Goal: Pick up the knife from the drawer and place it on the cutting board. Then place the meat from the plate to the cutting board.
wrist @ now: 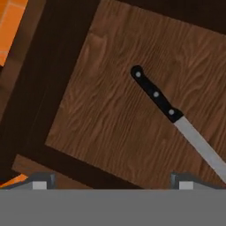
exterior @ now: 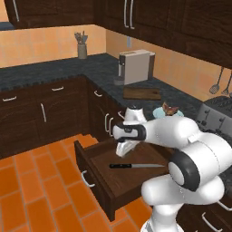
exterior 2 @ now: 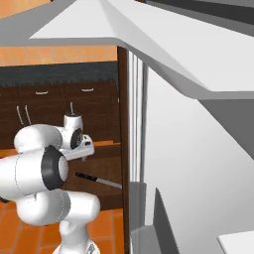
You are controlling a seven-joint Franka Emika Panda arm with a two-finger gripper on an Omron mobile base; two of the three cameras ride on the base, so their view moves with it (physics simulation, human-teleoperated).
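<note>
The dark brown drawer [exterior: 97,179] is pulled out below the counter, its wood floor [wrist: 106,114] lying under the hand. On that floor lies the knife [exterior: 136,166] [exterior 2: 97,180] [wrist: 155,94], with its black handle toward the drawer's front and its silver blade pointing inward. My gripper [exterior: 123,150] [wrist: 112,182] hangs open over the drawer, a little above and beside the handle, with nothing between its fingertips [wrist: 42,181]. Up on the counter are the brown cutting board [exterior: 142,93] and the pale plate [exterior: 177,113], which holds the reddish meat [exterior: 170,108].
A white coffee machine [exterior: 136,65] stands behind the board and a grey toaster [exterior: 216,115] sits right of the plate. A utensil holder [exterior: 82,48] is in the far corner. Spatulas [exterior: 216,86] hang on the wall. Orange tile floor [exterior: 31,181] lies left of the drawer.
</note>
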